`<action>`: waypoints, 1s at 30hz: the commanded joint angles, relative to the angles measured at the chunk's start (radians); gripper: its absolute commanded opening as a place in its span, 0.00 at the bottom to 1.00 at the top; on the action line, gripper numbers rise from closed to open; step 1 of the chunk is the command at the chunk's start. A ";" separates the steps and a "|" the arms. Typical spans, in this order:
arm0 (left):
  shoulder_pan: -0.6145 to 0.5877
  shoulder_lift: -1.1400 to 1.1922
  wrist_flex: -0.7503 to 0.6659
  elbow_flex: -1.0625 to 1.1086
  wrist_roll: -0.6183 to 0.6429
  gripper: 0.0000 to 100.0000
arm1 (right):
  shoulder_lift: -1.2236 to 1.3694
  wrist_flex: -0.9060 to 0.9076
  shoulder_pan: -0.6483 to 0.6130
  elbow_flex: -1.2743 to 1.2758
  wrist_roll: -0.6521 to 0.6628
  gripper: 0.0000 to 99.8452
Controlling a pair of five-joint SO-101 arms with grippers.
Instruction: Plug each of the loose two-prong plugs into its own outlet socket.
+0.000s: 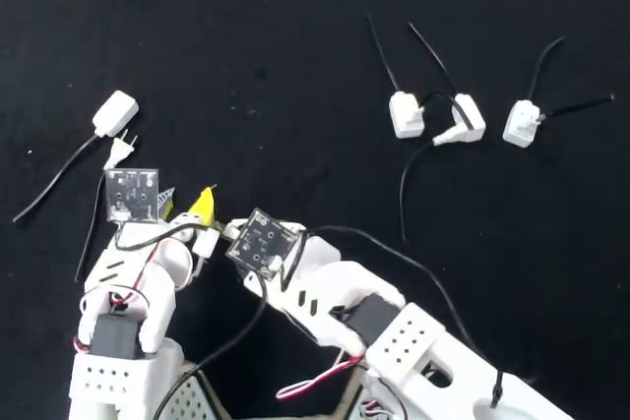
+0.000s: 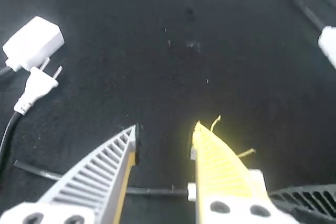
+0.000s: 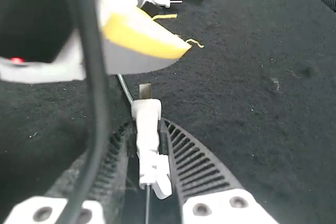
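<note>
Four white sockets lie on the black bench (image 1: 295, 56): a lone socket (image 1: 115, 112) on the left side and a row of three sockets (image 1: 468, 117) well apart on the right, each trailing black cable. A loose plug (image 1: 120, 150) rests just beside the lone socket, prongs pointing past its right side, not inserted. The left gripper (image 1: 187, 206) sits near this pair with its jaws apart and nothing between them. The right gripper (image 1: 215, 233) lies just beside it, jaws clamped on a second plug (image 3: 149, 145) held lengthwise, prong end forward. The left wrist view adds that a thin black cable (image 2: 152, 190) runs across the bench under the left gripper (image 2: 165, 132). The right wrist view adds that the left arm's yellow finger (image 3: 142, 40) stands directly ahead of the held prong, close but apart, and that a thick black lead (image 3: 89, 103) crosses close to the lens beside the right gripper (image 3: 147, 124). At least the middle socket in the row is occupied.
</note>
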 commanded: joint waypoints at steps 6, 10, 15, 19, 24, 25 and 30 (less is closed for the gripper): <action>-0.002 -0.008 -0.029 0.036 -0.049 0.18 | -0.031 0.002 0.017 -0.073 -0.012 0.01; -0.001 -0.008 -0.034 0.053 -0.060 0.18 | -0.031 0.006 0.014 -0.073 -0.014 0.01; -0.001 -0.008 -0.080 0.085 -0.063 0.18 | -0.031 0.003 0.014 -0.073 -0.020 0.01; -0.001 -0.008 -0.083 0.087 -0.063 0.18 | -0.031 0.002 0.014 -0.073 -0.075 0.01; -0.001 -0.008 -0.083 0.088 -0.063 0.18 | -0.031 0.002 0.014 -0.073 -0.078 0.01; -0.001 -0.008 -0.081 0.091 -0.063 0.18 | -0.031 0.002 0.014 -0.073 -0.078 0.01; 0.033 -0.008 -0.084 0.104 -0.064 0.18 | -0.031 0.002 0.014 -0.074 -0.080 0.01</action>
